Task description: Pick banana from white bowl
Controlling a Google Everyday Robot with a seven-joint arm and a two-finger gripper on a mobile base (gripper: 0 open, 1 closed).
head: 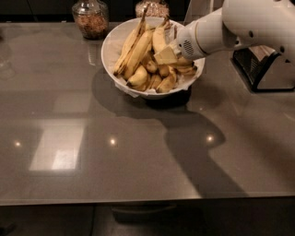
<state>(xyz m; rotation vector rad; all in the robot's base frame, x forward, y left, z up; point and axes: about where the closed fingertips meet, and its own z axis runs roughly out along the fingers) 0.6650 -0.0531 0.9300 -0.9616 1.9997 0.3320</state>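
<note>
Gripper (165,55) inside white bowl (110,54)

Open front and left, crowded back and right

The surface (138,161) lies open across its front and left, so the white bowl (109,50) can be reached freely from those sides. At the back, one glass jar (91,18) stands near the bowl's left rim and a second jar (152,8) stands just behind the bowl, narrowing that approach. On the right stands a dark stand (263,69), and the white arm (239,25) crosses above it into the bowl, filling that side. The pincer (166,56) sits among the heaped fruit against the banana (159,39), hemmed in by long bananas (131,46) on the left and short bananas (138,76) below.
</note>
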